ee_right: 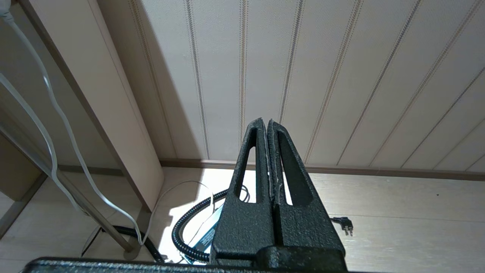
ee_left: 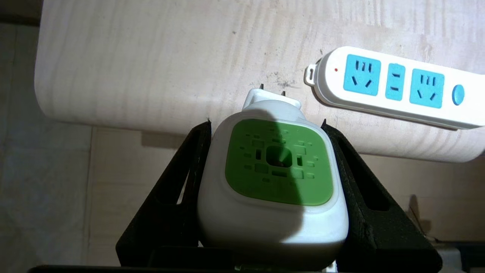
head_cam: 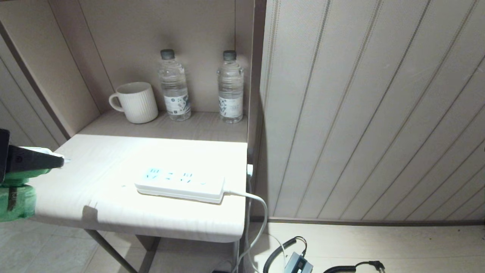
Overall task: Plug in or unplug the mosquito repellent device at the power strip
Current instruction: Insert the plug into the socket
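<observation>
My left gripper is shut on the mosquito repellent device, one black finger against each side of its white body. The green cap faces the camera and the two prongs point forward. The device hangs over the table's left edge, apart from the power strip, whose blue sockets are all empty. In the head view the left gripper shows at the far left with the device's green bottle below it, well left of the power strip. My right gripper is parked and shut, empty, facing the wall and floor.
A white mug and two water bottles stand on the shelf behind the table. The strip's white cord drops off the table's right edge. Black cables and a blue box lie on the floor.
</observation>
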Robot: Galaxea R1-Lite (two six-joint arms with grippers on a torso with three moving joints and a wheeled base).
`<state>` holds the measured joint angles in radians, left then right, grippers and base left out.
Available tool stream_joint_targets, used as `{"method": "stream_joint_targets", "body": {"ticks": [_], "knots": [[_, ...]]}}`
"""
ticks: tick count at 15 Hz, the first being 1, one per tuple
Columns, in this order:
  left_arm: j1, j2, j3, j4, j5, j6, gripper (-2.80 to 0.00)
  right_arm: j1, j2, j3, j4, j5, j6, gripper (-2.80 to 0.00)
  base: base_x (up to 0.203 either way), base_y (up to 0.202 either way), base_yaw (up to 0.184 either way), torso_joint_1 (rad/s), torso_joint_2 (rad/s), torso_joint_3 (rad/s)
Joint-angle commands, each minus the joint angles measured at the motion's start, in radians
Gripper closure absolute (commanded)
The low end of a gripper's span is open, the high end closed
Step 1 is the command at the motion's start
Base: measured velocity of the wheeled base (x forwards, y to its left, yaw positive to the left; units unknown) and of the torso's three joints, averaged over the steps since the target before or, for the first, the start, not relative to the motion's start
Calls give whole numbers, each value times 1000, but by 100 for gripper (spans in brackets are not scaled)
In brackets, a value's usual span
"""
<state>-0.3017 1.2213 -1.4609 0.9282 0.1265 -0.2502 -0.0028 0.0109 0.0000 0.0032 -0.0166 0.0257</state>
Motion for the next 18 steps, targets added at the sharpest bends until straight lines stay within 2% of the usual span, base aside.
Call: {"method": "stream_joint_targets", "body": {"ticks": [1, 4, 6, 18], "knots": [[21, 137, -161, 144, -24, -4, 0, 0, 0, 0, 0, 0, 0, 0, 0, 0, 0, 0, 0, 0], [58, 292, -376, 346, -82, -6, 0, 0, 1, 0, 0, 0, 0, 0, 0, 0, 0, 0, 0, 0], [74, 358, -422, 416, -119, -8, 0, 0, 0, 0, 0, 0, 0, 0, 0, 0, 0, 0, 0, 0], [85, 373, -421, 434, -133, -11, 0, 0, -3, 0, 1, 0, 5, 0, 0, 0, 0, 0, 0, 0]]}}
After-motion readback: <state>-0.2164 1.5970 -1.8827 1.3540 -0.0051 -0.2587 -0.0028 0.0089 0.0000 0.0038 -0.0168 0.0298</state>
